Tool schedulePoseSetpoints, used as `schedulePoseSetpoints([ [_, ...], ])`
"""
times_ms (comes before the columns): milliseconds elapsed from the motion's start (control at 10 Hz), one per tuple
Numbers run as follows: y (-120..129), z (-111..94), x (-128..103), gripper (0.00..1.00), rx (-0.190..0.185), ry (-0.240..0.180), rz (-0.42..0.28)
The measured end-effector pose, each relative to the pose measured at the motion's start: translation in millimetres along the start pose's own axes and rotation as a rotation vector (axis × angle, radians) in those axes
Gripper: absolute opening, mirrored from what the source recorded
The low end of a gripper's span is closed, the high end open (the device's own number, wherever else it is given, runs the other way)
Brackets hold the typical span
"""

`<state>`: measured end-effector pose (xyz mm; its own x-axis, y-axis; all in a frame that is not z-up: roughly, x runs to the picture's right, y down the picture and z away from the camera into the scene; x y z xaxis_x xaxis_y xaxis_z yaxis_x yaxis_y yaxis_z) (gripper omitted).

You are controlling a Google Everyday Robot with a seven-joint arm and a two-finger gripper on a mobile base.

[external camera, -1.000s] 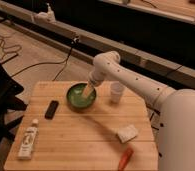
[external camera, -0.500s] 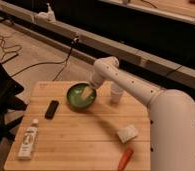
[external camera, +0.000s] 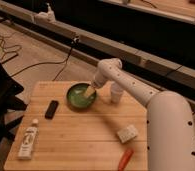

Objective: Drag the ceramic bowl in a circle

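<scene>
The ceramic bowl (external camera: 81,96) is round, shallow and glossy green, standing on the wooden table (external camera: 81,135) near its back edge. My gripper (external camera: 89,92) reaches down from the white arm into the bowl, its tip inside near the right rim. A small translucent whitish cup (external camera: 116,94) stands just right of the bowl, partly behind the arm.
A black remote-like bar (external camera: 51,109) lies left of the bowl. A white tube (external camera: 27,142) lies at the front left. A pale sponge block (external camera: 126,134) and an orange-red carrot-like item (external camera: 125,159) lie at the front right. A dark chair (external camera: 1,100) stands left.
The arm has shifted a little to the right and down, while the bowl has stayed in place. The view has not shifted.
</scene>
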<state>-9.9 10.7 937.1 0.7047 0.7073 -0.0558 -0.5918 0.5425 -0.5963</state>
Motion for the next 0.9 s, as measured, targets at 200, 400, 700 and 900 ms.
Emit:
schedulePoseSetpoints([
  [200,-4.7,10.0,2.7,0.80,0.012,0.021,-0.004],
  [400,-12.4,16.1,5.6,0.80,0.028,0.018,0.007],
  [700,-18.2,27.4,8.1,0.80,0.035,0.006,0.020],
  [900,-14.6,38.0,12.3,0.80,0.017,0.000,0.030],
])
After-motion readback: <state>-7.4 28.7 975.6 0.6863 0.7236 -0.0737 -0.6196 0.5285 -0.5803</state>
